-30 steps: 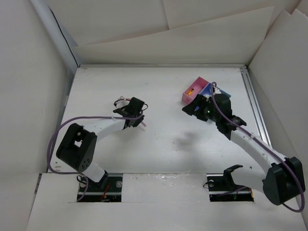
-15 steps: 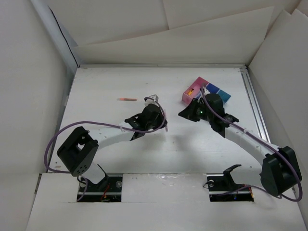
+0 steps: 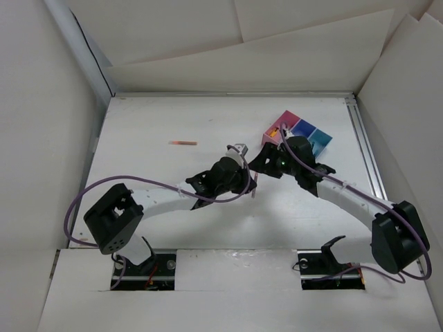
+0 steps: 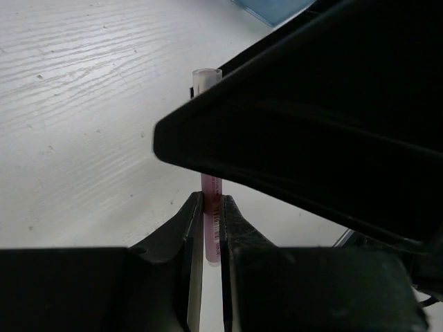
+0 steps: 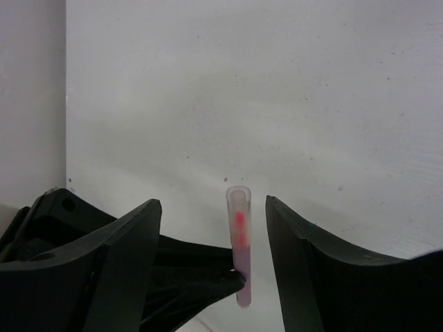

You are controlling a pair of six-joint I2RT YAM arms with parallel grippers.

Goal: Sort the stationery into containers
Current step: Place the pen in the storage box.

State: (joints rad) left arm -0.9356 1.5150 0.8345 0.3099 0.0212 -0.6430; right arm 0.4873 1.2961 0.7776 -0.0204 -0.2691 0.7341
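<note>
My left gripper (image 3: pixel 248 182) is shut on a pink pen (image 4: pixel 210 228) and holds it upright above the table's middle (image 4: pixel 212 202). My right gripper (image 3: pixel 266 163) is open; its jaws stand on either side of that pen's clear cap end (image 5: pixel 239 238) without touching it (image 5: pixel 213 204). The right gripper's black finger crosses the left wrist view (image 4: pixel 311 117) and hides the pen's middle. The three joined boxes, pink (image 3: pixel 275 131), purple-blue (image 3: pixel 302 127) and light blue (image 3: pixel 320 137), sit just behind the right gripper. An orange pen (image 3: pixel 183 143) lies on the table at the back left.
The white table (image 3: pixel 159 117) is walled by white boards on the left, back and right. A metal rail (image 3: pixel 367 152) runs along the right edge. Something yellow and red shows inside the pink box.
My left arm has swung right from the back left with the pink pen, uncovering the orange pen. My right gripper has moved left from the boxes to meet it.
</note>
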